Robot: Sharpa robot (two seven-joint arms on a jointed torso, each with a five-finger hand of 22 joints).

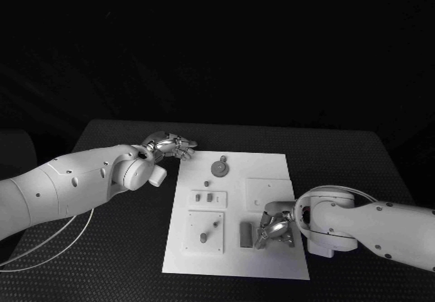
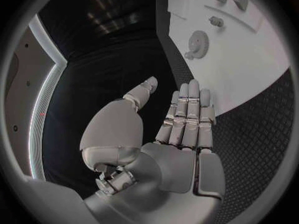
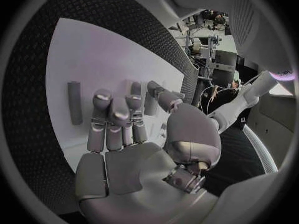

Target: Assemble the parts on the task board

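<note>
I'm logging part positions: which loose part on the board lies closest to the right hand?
The long grey bar, lying flat near the task board's near edge, just beside the right hand. The gear and small pegs sit farther up the board.

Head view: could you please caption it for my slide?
Right hand works over the task board beside a grey bar; left hand hovers off-board.

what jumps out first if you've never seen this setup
The white task board lies bright in the middle of the black table, small parts scattered over it. The right robot hand hovers over its near right part beside a grey bar; the left robot hand waits open off its far left corner.
</note>
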